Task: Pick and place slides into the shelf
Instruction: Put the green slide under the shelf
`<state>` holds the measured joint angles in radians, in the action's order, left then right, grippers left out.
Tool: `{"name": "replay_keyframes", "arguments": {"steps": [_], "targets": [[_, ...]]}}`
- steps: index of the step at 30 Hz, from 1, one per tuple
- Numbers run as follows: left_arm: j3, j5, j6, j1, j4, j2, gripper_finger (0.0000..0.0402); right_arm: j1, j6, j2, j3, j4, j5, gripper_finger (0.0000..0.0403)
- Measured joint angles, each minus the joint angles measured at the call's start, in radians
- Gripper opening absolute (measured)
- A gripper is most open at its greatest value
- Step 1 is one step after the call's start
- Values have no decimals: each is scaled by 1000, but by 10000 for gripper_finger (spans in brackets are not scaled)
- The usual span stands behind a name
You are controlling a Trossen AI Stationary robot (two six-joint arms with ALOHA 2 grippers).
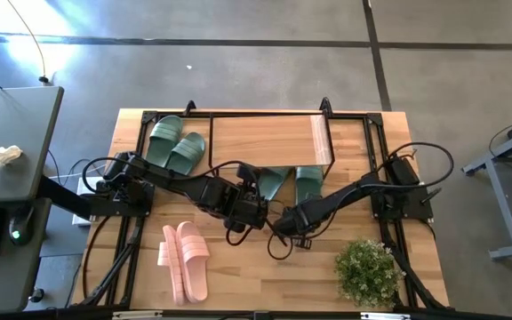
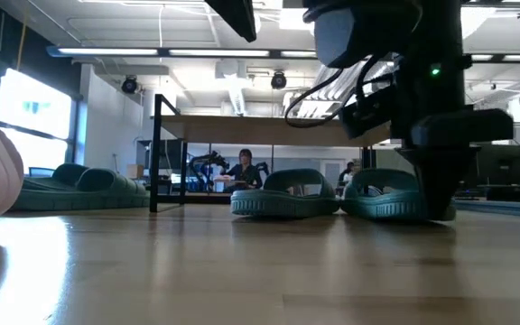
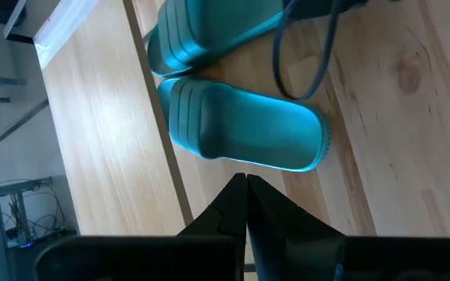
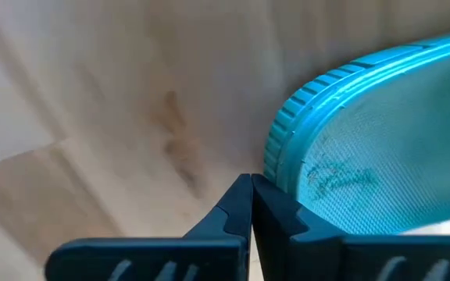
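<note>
High view: the low shelf (image 1: 265, 140) of light wooden plank on a thin black frame stands at the far middle of the wooden table (image 1: 256, 276). One sage-green rubber slide pair (image 1: 175, 148) lies left of it, outside the frame; a second sage-green pair (image 1: 290, 182) sits at its front edge, heels protruding; the pale pink pair (image 1: 185, 260) lies well apart, near the front. Left gripper (image 1: 254, 188) and right gripper (image 1: 283, 224) crowd that second pair — collision risk between the arms.

Low view: the second pair rests on the table under the plank.

Left wrist view: jaws together, empty, well above the green slides.

Right wrist view: jaws together, empty, beside a ribbed heel rim. Closed jaws cannot grasp — advancing so would likely shove the slide askew. The potted plant (image 1: 364, 271) stands near the right arm's sweep.
</note>
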<state>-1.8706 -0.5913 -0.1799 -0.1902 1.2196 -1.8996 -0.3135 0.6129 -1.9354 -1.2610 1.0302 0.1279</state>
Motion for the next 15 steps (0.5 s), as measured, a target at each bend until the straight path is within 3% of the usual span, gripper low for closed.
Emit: {"name": "replay_keyframes", "arguments": {"steps": [15], "targets": [[0,-4,-22,0,4,0,1,76,-46,0,0,43,165,0]]}}
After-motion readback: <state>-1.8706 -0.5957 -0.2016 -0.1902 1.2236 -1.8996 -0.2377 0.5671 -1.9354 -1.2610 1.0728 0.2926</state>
